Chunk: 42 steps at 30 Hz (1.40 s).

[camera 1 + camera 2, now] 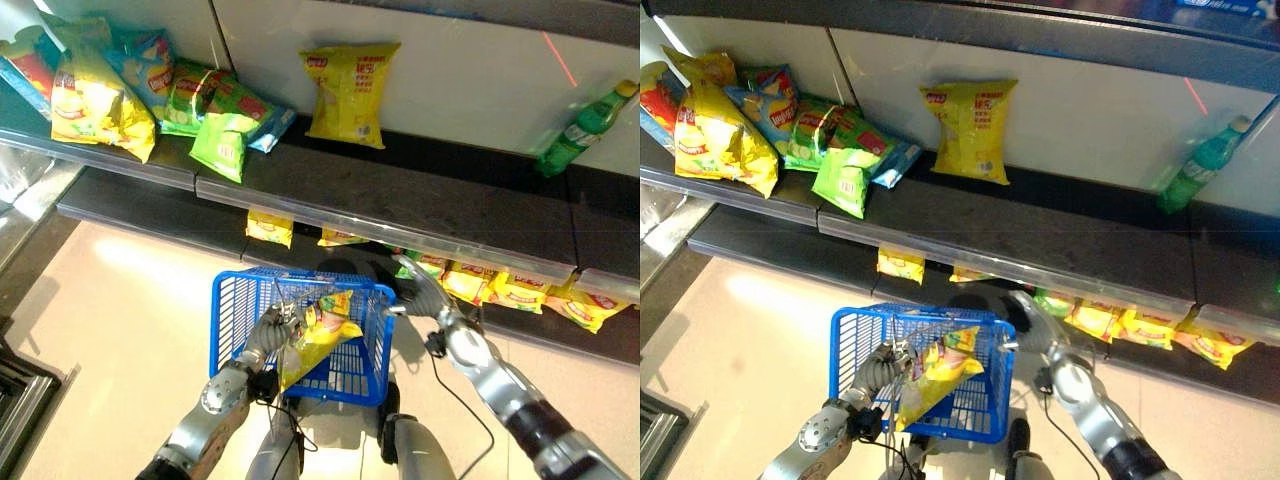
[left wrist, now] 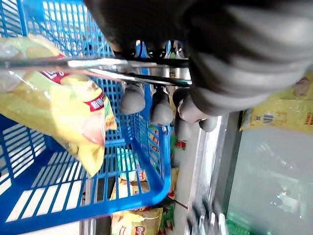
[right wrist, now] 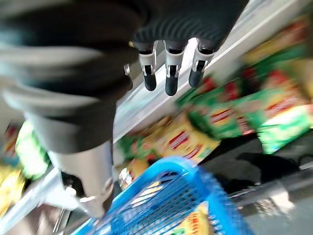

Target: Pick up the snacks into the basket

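A blue wire basket [image 1: 232, 300] hangs in front of the shelves, and my left hand [image 1: 268, 338] is shut on its metal wire handle [image 2: 122, 68]. A yellow snack bag [image 1: 322, 338] lies tilted inside the basket [image 2: 142, 191], where it also shows as the yellow bag [image 2: 58, 112]. My right hand [image 1: 418, 285] is open just past the basket's right rim, with straight fingers [image 3: 166, 73] and nothing in them. It hovers in front of the lower shelf's snack bags [image 3: 181, 139]. On the upper shelf stand a yellow snack bag [image 1: 350, 90] and green bags [image 1: 225, 140].
More yellow and blue bags [image 1: 95, 100] are piled at the upper shelf's left end. A green bottle [image 1: 585, 125] leans at its right end. Yellow bags [image 1: 515, 290] line the lower shelf under the clear front rail [image 1: 400, 230]. Pale floor lies to the basket's left.
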Available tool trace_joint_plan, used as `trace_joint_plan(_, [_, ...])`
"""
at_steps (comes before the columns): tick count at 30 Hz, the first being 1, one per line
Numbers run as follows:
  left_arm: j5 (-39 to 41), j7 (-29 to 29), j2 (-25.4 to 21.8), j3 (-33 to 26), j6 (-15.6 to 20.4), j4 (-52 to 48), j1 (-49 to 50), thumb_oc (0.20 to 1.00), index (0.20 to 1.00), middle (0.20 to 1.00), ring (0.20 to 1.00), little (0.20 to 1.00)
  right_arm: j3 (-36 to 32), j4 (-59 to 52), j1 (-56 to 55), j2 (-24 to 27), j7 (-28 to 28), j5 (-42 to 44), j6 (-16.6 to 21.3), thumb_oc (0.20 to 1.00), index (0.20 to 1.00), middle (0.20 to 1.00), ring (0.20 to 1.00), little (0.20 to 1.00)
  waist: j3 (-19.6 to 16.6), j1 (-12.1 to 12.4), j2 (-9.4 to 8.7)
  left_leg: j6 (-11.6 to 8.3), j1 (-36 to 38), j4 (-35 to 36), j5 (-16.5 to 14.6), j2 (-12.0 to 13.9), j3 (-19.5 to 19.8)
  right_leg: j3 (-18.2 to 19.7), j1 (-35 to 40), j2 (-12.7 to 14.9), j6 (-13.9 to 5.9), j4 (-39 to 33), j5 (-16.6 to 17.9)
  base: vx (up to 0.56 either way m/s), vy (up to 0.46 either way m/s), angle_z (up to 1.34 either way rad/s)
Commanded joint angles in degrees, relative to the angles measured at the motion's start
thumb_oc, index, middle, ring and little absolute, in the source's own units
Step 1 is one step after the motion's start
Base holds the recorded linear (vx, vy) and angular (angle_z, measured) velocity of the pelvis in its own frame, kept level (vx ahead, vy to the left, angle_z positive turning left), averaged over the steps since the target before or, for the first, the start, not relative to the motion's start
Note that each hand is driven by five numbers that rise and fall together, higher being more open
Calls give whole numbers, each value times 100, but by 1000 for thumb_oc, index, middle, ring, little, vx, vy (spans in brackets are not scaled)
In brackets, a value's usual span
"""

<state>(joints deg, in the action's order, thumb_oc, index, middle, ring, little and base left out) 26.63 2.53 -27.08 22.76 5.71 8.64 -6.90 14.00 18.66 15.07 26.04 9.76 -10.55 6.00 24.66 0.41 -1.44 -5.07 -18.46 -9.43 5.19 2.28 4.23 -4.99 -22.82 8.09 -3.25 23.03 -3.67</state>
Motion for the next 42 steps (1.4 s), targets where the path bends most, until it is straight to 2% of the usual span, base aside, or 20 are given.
trace_joint_plan(1, [-549,-72,21,-526,555,-491,179,200,200,200,200,200,-308,-128,-569,-18,-67,899,434,1000,1000,1000,1000,1000,-524,-191,-195,208,-6,-1075,-1109,38,-243,511,577,248,-546,-831,113,35,60,-23])
trace_joint_plan(7, [-762,97,195,-1257,585,-259,606,200,200,200,200,200,-1097,-200,-1221,-206,-222,1597,505,1000,1000,1000,1000,1000,-593,-413,-290,417,324,-1357,-1501,43,-789,1207,743,165,-696,-1085,352,-29,195,-75])
trace_joint_plan(11, [-1038,289,162,-1912,718,-227,816,200,200,200,200,200,-1673,-193,-1490,-312,-187,1728,532,1000,1000,1000,1000,1000,-769,-646,-393,570,356,-1233,-1613,55,-1479,1606,420,233,-1083,-1548,953,-149,230,-103])
trace_joint_plan(12, [-1085,353,179,-2051,742,-234,874,200,200,200,200,200,-1751,-205,-1491,-334,-139,1706,541,1000,1000,1000,1000,1000,-801,-602,-384,563,409,-1111,-1581,120,-1657,1315,306,318,-1120,-1583,1047,-85,144,-96])
trace_joint_plan(14, [-1112,468,276,-2311,768,-291,1031,200,200,200,200,200,-1893,-110,-1540,-403,-37,1747,524,1000,1000,1000,1000,1000,-852,-458,-288,509,623,-798,-1460,270,-1953,153,200,676,-997,-1567,1048,-42,109,-160])
trace_joint_plan(15, [-1113,469,279,-2310,767,-294,1034,200,200,200,200,200,-1892,-110,-1543,-401,-36,1746,524,1000,1000,1000,1000,1000,-845,-472,-280,506,640,-781,-1454,270,-1937,133,220,676,-994,-1566,1040,-51,67,-179])
trace_joint_plan(16, [-1129,498,340,-2377,743,-307,1041,200,200,200,200,200,-1985,-99,-1565,-433,31,1780,482,1000,1000,1000,1000,1000,-849,-411,-199,488,678,-704,-1338,329,-1993,-392,352,916,-912,-1397,895,-76,52,-109])
trace_joint_plan(17, [-1156,505,388,-2409,728,-281,1016,200,200,200,200,200,-2034,-87,-1579,-447,63,1793,473,1000,1000,1000,1000,1000,-878,-403,-152,509,683,-668,-1285,349,-2030,-502,454,1002,-834,-1225,796,-112,89,-89])
trace_joint_plan(21, [-1327,559,417,-2488,720,-230,929,200,200,200,200,200,-2232,-56,-1709,-417,85,1735,445,1000,1000,1000,1000,1000,-1034,-399,-100,557,822,-540,-1176,394,-2058,322,842,703,-780,-309,276,-34,-55,-34])
trace_joint_plan(23, [-1362,604,429,-2441,724,-122,898,200,200,200,200,200,-2265,-48,-1815,-368,62,1780,479,1000,1000,1000,1000,1000,-1186,-424,-205,457,879,-477,-1070,456,-1993,854,1306,336,-714,-840,-111,-10,-261,0])
trace_joint_plan(27, [-1374,711,482,-2492,719,-70,908,200,200,200,200,200,-2178,-52,-1697,-310,96,1832,481,1000,1000,1000,1000,1000,-1241,-334,-219,251,801,-326,-706,714,-1940,733,1293,127,-591,-922,-302,-119,-333,8])
trace_joint_plan(28, [-1291,765,535,-2520,714,-95,913,200,200,200,200,200,-2161,-238,-1696,-241,74,1811,483,1000,1000,1000,1000,1000,-1272,-311,-140,77,721,-44,-264,947,-1810,624,1189,-142,-468,-824,-419,-103,-260,0])
trace_joint_plan(34, [-1254,687,697,-2421,691,9,951,200,200,200,200,200,-2127,-271,-1673,12,91,1743,545,1000,1000,1000,1000,1000,-1229,-304,-81,-113,589,20,70,1181,-1195,388,1318,-602,-205,-903,-514,-100,-378,12])
trace_joint_plan(35, [-1190,710,787,-2344,727,-2,925,200,200,200,200,200,-2072,-303,-1552,121,126,1719,546,1000,1000,1000,1000,1000,-1111,-194,-121,-102,551,-241,-128,806,-641,356,1361,-610,-156,-933,-474,-82,-176,10])
trace_joint_plan(36, [-1190,710,788,-2347,726,-2,919,200,200,200,200,200,-2073,-301,-1544,123,126,1719,547,1000,1000,1000,1000,1000,-1123,-205,-111,-101,518,-237,-101,811,-626,343,1346,-617,-154,-959,-439,-129,-323,-9])
trace_joint_plan(37, [-1204,642,835,-2307,715,4,931,200,200,200,200,200,-2068,-322,-1496,159,113,1684,536,1000,1000,1000,1000,1000,-1163,-227,-192,52,527,-626,-506,506,-744,260,1405,-592,-128,-1131,-335,-69,-151,-10])
trace_joint_plan(38, [-1204,642,835,-2307,715,3,932,200,200,200,200,200,-2068,-322,-1497,159,113,1684,536,1000,1000,1000,1000,1000,-1164,-227,-190,52,523,-632,-510,507,-743,259,1404,-593,-128,-1133,-334,-98,-318,27])
trace_joint_plan(39, [-1198,561,845,-2293,705,-13,941,200,200,200,200,200,-2121,-347,-1505,149,90,1709,549,1000,1000,1000,1000,1000,-1225,-244,-267,240,642,-1155,-1050,65,-962,222,1440,-591,-85,-1189,-310,-38,-180,42])
trace_joint_plan(40, [-1191,532,842,-2319,711,-40,985,200,200,200,200,200,-2117,-374,-1502,148,65,1700,548,1000,1000,1000,1000,1000,-1259,-233,-244,333,751,-1343,-1320,-121,-936,235,1436,-635,-85,-1155,-342,-46,-180,43])
trace_joint_plan(42, [-1202,510,851,-2325,708,-50,1024,200,200,200,200,200,-2106,-390,-1521,128,36,1698,550,1000,1000,1000,1000,1000,-1326,-248,-230,399,857,-1417,-1451,-287,-898,235,1426,-662,-83,-1166,-326,-1,-37,8])
